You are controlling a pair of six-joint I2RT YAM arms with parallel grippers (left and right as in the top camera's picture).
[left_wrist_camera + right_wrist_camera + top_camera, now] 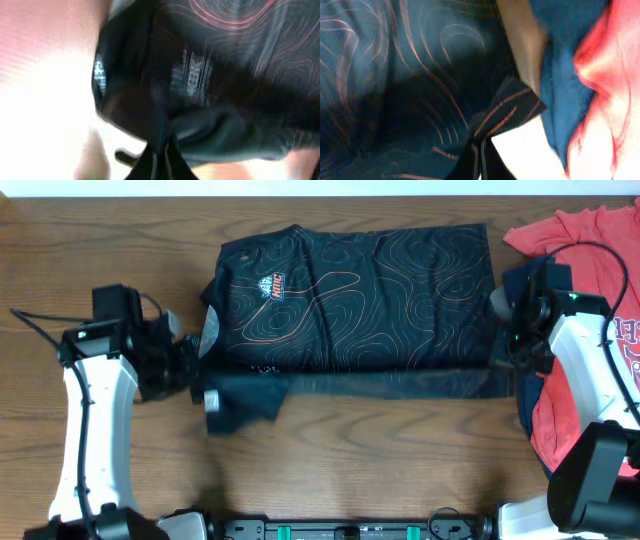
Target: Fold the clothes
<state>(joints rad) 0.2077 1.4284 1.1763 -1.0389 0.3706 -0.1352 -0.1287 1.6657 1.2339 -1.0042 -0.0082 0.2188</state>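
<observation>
The wooden counter (pixel 100 240) carries one black jersey (pixel 380 300), spread at its middle between two claws. One red T-shirt (pixel 590 240) and one navy garment (pixel 570 60) lie on the right. The left claw (pixel 162 155) is clenched on the jersey's near-left corner and the right claw (pixel 481 150) on its near-right corner. The chest logo (pixel 272 285) and white lettering (pixel 190 75) are too blurred to read.

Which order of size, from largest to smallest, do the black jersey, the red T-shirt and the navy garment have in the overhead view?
1. Black jersey, clearly the largest.
2. Red T-shirt, partly hidden and cut by the frame edge.
3. Navy garment; only a strip shows.
</observation>
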